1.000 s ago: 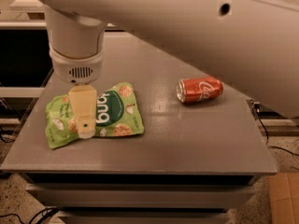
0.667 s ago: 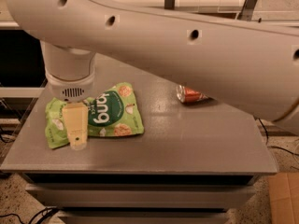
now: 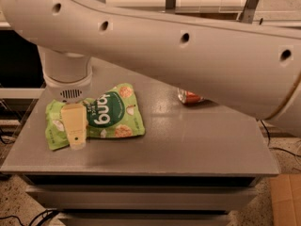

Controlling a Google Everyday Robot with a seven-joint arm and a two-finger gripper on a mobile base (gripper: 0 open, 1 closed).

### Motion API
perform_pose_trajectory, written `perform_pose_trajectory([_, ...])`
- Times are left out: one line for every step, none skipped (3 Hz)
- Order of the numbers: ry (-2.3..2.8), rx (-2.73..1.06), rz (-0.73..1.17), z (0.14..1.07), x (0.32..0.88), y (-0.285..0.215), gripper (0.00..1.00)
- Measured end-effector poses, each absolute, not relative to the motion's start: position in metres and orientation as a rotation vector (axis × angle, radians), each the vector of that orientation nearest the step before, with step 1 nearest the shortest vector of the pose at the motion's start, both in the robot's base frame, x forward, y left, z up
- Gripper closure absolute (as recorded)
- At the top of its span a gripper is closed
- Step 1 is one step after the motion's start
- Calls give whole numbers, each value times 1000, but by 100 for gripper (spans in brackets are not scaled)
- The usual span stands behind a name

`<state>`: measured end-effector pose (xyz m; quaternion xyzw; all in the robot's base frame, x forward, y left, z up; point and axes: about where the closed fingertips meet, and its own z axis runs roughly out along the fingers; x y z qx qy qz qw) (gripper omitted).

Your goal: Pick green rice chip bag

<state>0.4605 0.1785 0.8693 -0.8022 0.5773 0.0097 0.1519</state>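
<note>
One green rice chip bag (image 3: 110, 119) lies flat on the counter (image 3: 188, 145), under the tool (image 3: 75, 138) and stretching away to its right. One tool hangs over the bag's left end; whether it is open or closed I cannot tell. One red can (image 3: 189, 97) sits well to the tool's right, half hidden by the white arm (image 3: 188, 55). The counter's left edge is near the tool. Open counter lies to its right, past the bag.
</note>
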Motion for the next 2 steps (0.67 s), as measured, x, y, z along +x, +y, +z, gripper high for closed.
perform_pose_trajectory([1673, -2293, -1, 861, 476, 176, 0])
perform_pose_trajectory([1704, -2275, -24, 855, 490, 168, 18])
